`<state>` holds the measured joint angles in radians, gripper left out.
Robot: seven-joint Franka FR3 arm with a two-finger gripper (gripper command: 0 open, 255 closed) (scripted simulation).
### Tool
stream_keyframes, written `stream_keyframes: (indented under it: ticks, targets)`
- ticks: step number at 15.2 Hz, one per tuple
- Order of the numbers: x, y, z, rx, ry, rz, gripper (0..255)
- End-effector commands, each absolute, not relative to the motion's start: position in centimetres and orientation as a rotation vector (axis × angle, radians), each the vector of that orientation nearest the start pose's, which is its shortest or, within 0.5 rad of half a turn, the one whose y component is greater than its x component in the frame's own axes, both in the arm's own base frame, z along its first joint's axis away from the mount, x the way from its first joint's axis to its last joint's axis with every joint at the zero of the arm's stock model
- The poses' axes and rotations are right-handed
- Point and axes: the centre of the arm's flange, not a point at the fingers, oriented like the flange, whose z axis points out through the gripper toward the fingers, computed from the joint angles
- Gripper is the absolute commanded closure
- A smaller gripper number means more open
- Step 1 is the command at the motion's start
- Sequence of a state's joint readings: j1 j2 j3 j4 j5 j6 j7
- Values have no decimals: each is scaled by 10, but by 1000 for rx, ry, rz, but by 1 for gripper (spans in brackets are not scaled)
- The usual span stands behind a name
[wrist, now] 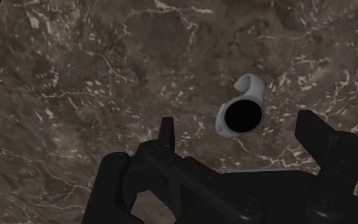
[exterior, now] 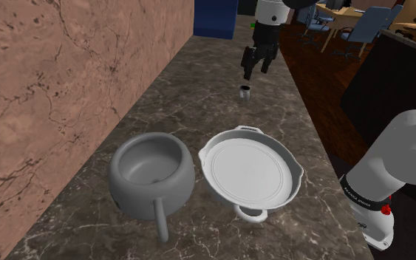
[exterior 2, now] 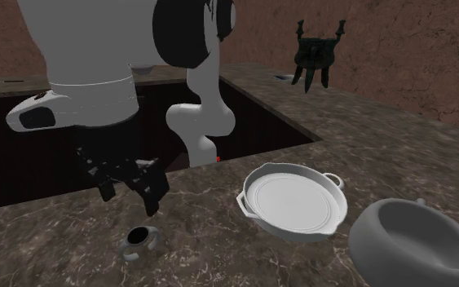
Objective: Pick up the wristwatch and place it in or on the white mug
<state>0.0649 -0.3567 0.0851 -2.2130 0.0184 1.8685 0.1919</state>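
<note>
Against the brown stone wall point(exterior: 51, 89), the desk point(exterior: 287, 118): a dark, white-veined marble top that carries all the things listed below.
Arm point(exterior: 402, 159): white, reaching from the stand at the shoulder view's lower right to the far end of the desk.
Saucepan point(exterior: 136, 196): grey, upright and empty, at the near end of the desk. It sits just beside the pan and has no part in the task.
Pan point(exterior: 250, 173): white with two loop handles, and empty. It is well apart from the mug.
Gripper point(exterior: 256, 72): pointing down, hanging over the mug with a clear gap above it.
Fingers point(wrist: 166, 137): spread wide with nothing clasped between them. The mug's mouth sits below the gap, about midway between the fingers.
Mug point(wrist: 220, 124): small, white and upright on the desk at its far end, with its handle turned away from the fingers. Its inside is plain black, so I cannot tell what it contains.
Wristwatch: I cannot tell where it lies. My judgement is that wide-open fingers poised over the mug fit a release. If the watch is in that black hollow, the placing is done and only the pull-away remains. If it is not there, the whole pick and carry is left to do.
</note>
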Motion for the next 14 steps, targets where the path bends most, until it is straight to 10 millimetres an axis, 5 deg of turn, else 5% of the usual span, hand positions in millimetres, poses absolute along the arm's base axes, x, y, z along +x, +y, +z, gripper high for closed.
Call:
stream_keyframes:
  ticks: [1,9,14]
  targets:
    - [462,88,509,-3149,78,-1,0]
    - [462,88,468,-3149,78,0,0]
    - [462,88,468,-3149,78,0,0]
